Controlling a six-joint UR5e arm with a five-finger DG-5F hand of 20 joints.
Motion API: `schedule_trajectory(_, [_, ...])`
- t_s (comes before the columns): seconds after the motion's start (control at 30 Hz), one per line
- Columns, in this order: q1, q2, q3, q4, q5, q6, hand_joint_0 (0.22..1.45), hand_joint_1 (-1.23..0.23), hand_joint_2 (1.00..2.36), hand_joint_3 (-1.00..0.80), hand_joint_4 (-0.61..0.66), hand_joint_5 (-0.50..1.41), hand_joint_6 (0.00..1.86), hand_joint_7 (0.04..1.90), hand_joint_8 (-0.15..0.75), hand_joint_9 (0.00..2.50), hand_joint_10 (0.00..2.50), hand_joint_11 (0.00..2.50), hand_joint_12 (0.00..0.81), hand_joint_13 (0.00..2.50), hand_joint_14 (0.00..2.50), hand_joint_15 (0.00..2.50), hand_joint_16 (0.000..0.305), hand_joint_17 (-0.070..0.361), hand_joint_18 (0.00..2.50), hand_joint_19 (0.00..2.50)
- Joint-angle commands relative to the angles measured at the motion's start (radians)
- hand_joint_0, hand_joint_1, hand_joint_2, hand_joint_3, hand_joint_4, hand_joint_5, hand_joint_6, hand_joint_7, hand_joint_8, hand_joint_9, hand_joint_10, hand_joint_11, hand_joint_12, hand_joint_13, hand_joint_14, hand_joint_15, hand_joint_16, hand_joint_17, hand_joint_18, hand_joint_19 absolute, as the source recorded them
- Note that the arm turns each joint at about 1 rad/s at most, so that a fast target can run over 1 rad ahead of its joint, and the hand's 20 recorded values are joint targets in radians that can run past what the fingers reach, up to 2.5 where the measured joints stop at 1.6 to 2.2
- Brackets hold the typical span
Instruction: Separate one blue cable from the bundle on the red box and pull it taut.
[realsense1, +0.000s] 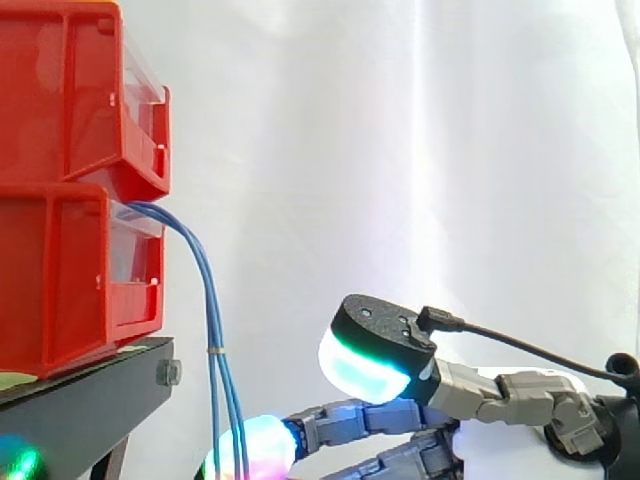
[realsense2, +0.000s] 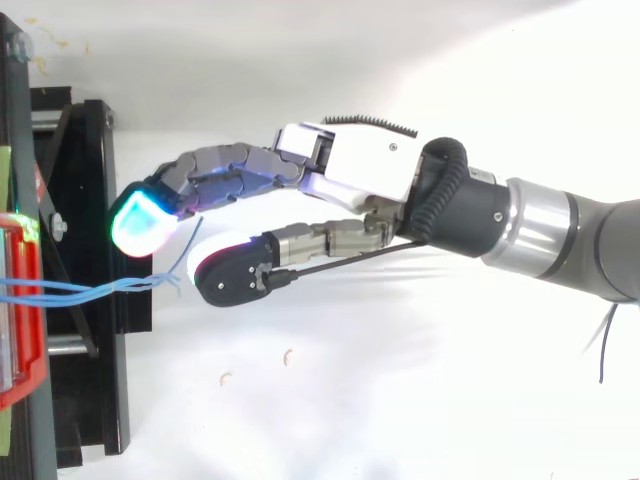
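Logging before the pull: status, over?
Hand open, fingertip beside blue cables. Cables slack from lower red bin, none separated. No obstruction seen.

The hand (realsense2: 360, 170) is pointing toward 9 o'clock with fingers (realsense2: 145, 220) partly curled. Blue cables (realsense2: 90, 290) are running from the red box (realsense2: 28, 340) at 9 o'clock into the gap between fingers and thumb.

bins (realsense1: 60, 110) on stand (realsense1: 90, 400) | cables (realsense1: 212, 310) hang from bins | robot hand (realsense2: 360, 165) alongside
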Motion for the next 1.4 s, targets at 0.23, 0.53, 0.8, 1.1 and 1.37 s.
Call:
schedule_trajectory(0.23, [0.016, -0.015, 0.001, 0.015, -0.012, 0.005, 0.5, -0.54, 1.0, -0.5, 0.31, -0.17, 0.5, 0.8, 0.323, 0.59, 0.0, 0.18, 0.378, 0.26, 0.0, 0.06, 0.057, 0.127, 0.25, 0.15])
schedule_trajectory(0.53, [0.011, -0.078, 0.042, 0.007, -0.04, 0.091, 0.51, -0.54, 1.0, -0.5, 0.31, -0.16, 0.5, 0.81, 0.323, 0.59, 0.0, 0.19, 0.378, 0.27, 0.0, 0.07, 0.056, 0.127, 0.26, 0.16])
schedule_trajectory(0.8, [-0.004, -0.076, 0.104, -0.04, -0.075, 0.094, 0.51, -0.53, 1.0, -0.5, 0.33, -0.15, 0.5, 0.83, 0.326, 0.61, 0.0, 0.2, 0.376, 0.28, 0.0, 0.08, 0.056, 0.126, 0.27, 0.17])
schedule_trajectory(1.1, [-0.007, -0.078, 0.151, -0.121, -0.1, 0.078, 0.52, -0.53, 1.0, -0.5, 0.35, -0.13, 0.5, 0.95, 0.328, 0.64, 0.0, 0.22, 0.374, 0.3, 0.0, 0.09, 0.054, 0.123, 0.29, 0.18])
schedule_trajectory(1.37, [0.0, -0.076, 0.151, -0.128, -0.097, 0.072, 0.53, -0.54, 1.0, -0.5, 0.32, -0.11, 0.5, 1.09, 0.329, 0.66, 0.01, 0.24, 0.374, 0.32, 0.0, 0.09, 0.054, 0.121, 0.32, 0.18])
